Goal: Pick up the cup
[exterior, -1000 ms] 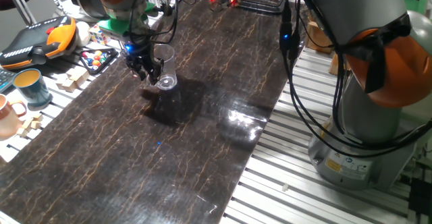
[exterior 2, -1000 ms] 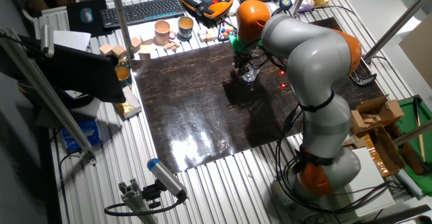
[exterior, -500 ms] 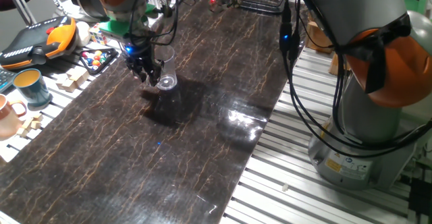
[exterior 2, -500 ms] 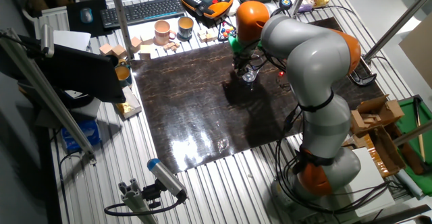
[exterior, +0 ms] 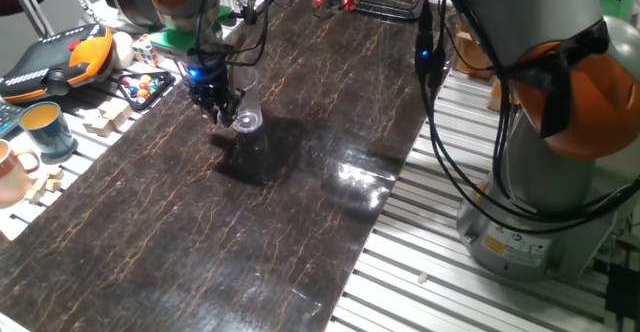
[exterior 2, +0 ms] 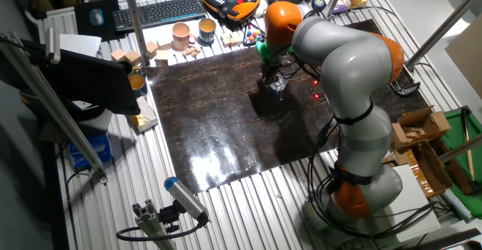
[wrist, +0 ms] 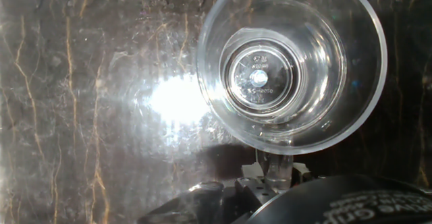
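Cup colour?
Clear, colourless glass cup; the dark veined tabletop shows through. Best in the hand view.

On the table (exterior: 300, 222) the cup (exterior: 247, 110) stands upright toward the far end of the dark mat, with the tool (exterior: 215, 107) right against it at its 9 o'clock in one fixed view. In the hand view the cup (wrist: 291, 62) fills the upper right, and the tool (wrist: 273, 177) sits at its 6 o'clock where the handle is (whether the fingers press the handle cannot be told). Off the mat, at the cup's 9 o'clock, a teach pendant (exterior: 55, 57) lies beyond a rack of small pool balls; nearer the camera stand a mug (exterior: 45, 127) and a second mug (exterior: 12, 172), with wooden blocks (exterior: 100, 120) between them and the mat. In the other fixed view the cup (exterior 2: 277, 86) sits at the arm's (exterior 2: 346, 69) 9 o'clock.
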`<state>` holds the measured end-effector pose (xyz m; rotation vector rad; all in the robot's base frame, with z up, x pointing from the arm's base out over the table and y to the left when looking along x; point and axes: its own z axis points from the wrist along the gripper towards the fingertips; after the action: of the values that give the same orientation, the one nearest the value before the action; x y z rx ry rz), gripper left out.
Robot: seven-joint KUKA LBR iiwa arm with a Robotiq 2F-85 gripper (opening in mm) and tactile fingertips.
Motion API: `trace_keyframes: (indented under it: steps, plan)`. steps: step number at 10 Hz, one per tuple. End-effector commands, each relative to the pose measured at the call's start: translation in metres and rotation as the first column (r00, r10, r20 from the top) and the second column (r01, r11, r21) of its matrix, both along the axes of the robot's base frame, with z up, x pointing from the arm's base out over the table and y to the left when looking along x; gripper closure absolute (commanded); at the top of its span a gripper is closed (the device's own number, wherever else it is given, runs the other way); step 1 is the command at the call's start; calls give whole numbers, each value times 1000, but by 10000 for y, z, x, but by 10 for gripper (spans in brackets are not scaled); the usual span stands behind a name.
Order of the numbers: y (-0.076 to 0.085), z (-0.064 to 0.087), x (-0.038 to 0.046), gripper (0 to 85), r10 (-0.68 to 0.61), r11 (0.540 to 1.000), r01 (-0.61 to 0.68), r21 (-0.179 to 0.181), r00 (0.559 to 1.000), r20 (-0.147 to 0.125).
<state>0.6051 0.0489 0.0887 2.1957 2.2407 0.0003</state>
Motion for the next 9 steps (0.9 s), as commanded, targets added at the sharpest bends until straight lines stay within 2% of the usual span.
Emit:
trace_keyframes:
  steps: [1, 4, 7, 9]
  plan:
    - [1, 13, -8, 840, 8, 1000, -8, -2, 1000, -1]
    - [9, 170, -92, 840, 52, 999, -52, -5, 999, -2]
    - [30, 417, -211, 840, 136, 990, -136, -24, 991, -7]
    - [28, 612, -283, 840, 192, 981, -192, -16, 981, -13]
